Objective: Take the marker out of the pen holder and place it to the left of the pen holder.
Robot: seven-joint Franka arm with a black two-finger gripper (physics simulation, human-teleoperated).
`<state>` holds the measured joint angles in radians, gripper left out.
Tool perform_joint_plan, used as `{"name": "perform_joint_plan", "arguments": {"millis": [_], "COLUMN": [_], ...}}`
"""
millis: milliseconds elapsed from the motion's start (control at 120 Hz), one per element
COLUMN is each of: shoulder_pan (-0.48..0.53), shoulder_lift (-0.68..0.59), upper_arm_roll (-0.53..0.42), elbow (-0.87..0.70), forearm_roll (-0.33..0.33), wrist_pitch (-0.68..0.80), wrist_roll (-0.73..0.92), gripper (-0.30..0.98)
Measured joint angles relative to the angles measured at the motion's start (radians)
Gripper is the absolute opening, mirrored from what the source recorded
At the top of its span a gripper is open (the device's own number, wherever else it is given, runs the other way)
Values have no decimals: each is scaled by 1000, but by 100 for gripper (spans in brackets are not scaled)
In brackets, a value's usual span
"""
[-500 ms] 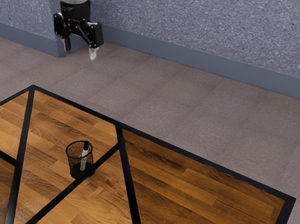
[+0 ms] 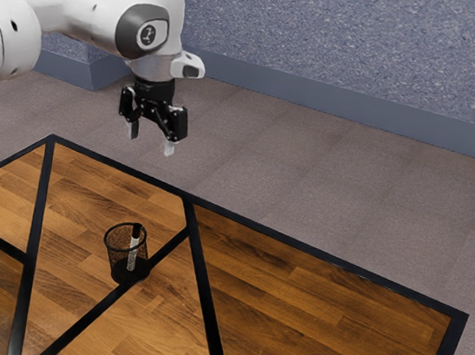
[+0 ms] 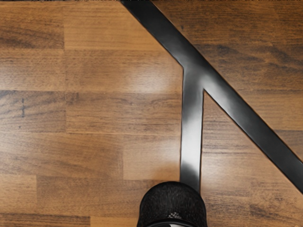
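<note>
My gripper [image 2: 150,146] hangs well above the table in the exterior view, its two fingers apart and nothing between them. Below it, the black mesh pen holder [image 2: 114,259] stands upright on the wood. The marker [image 2: 132,255], white with a black upper end, stands inside it, leaning little if at all. In the wrist view, the pen holder [image 3: 173,203] appears at the lower edge, cut off by it; a small white patch there may be part of the marker.
The wooden table [image 2: 324,316] has black strips across its top and a black border. One dark strip [image 2: 87,320] runs beneath the pen holder. A speckled blue wall [image 2: 351,44] rises beyond the floor.
My arm has come lower and toward the exterior view's right, bringing the gripper closer to the pen holder. The pen holder and marker have not moved.
</note>
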<state>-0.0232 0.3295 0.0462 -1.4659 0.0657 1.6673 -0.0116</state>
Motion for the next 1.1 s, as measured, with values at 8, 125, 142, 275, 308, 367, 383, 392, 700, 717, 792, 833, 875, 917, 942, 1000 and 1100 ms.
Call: {"name": "perform_joint_plan", "arguments": {"millis": [8, 125, 142, 275, 308, 367, 383, 392, 700, 717, 792, 833, 875, 917, 942, 1000, 1100], "shoulder_pan": [0, -1, -1, -4, -5, -6, -6, -6, -4, -4, -7, -6, -6, -7, -8, -9, -7], "shoulder_lift": [7, 52, 44, -40, -58, -76, -83, -86, -223, -221, -205, -199, -204, -210, -213, -228, -241], "upper_arm_roll": [0, 10, 9, 4, 3, -2, -3, -3, -28, -29, -34, -38, -42, -46, -47, -48, -48], "elbow": [0, -21, -49, -267, -309, -349, -365, -373, -647, -651, -653, -649, -650, -653, -655, -670, -683], "forearm_roll": [0, -2, -2, -17, -19, -23, -23, -24, -23, -22, -19, -17, -17, -16, -16, -16, -16], "wrist_pitch": [6, 69, 85, 238, 274, 323, 336, 343, 511, 517, 538, 542, 542, 539, 536, 529, 515], "wrist_roll": [0, 0, 0, -7, -9, -13, -14, -15, -28, -28, -29, -30, -31, -31, -32, -33, -35], "gripper": [69, 69, 69, 69, 69, 69, 69, 69, 69, 69, 69, 69, 69, 69, 69, 69, 68]}}
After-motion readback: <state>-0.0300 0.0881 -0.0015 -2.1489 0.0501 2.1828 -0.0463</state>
